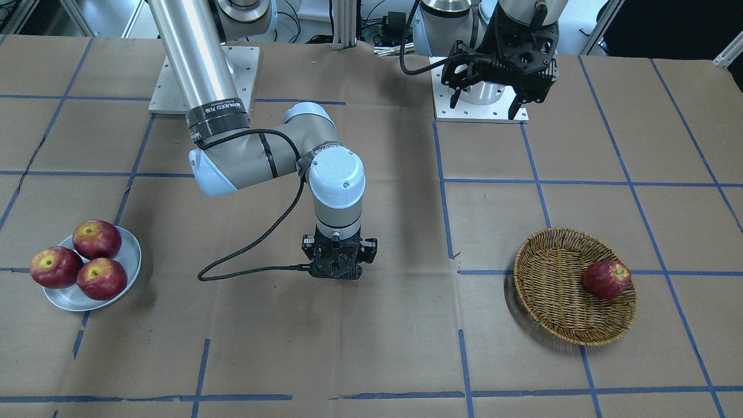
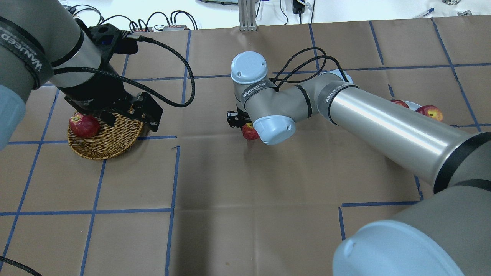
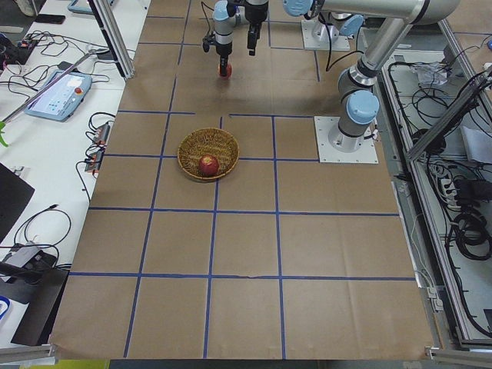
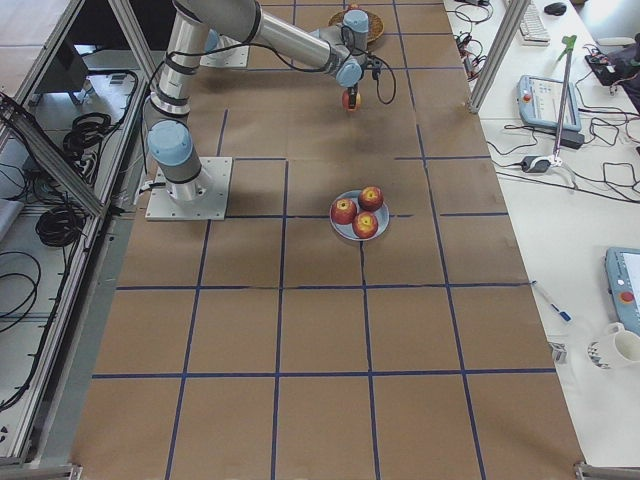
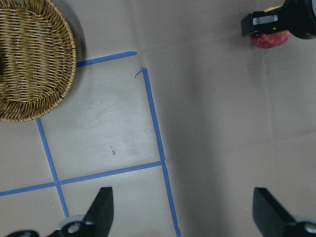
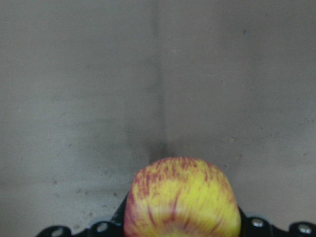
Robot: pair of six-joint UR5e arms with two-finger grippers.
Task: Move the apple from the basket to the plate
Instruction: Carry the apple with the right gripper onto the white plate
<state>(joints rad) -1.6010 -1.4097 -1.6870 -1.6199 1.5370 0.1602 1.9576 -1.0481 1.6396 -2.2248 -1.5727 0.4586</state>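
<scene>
The yellowish, red-streaked apple (image 6: 181, 197) is held in my right gripper (image 1: 338, 268), which is shut on it and points straight down above the middle of the table. The apple also shows in the overhead view (image 2: 249, 132) and the left wrist view (image 5: 269, 39). The front-facing view hides it under the gripper. The wicker basket (image 1: 540, 290) holds one dark red apple (image 1: 606, 280). The pale plate (image 1: 132, 247) carries three dark red apples. My left gripper (image 1: 483, 107) is open and empty, high up, with the basket (image 5: 29, 59) off to its side.
Brown paper with blue tape lines covers the table. The right arm's elbow and forearm (image 1: 255, 157) stretch over the table between its base and the centre. A black cable (image 1: 249, 255) loops from the right wrist. Bare paper lies between the gripper and the plate.
</scene>
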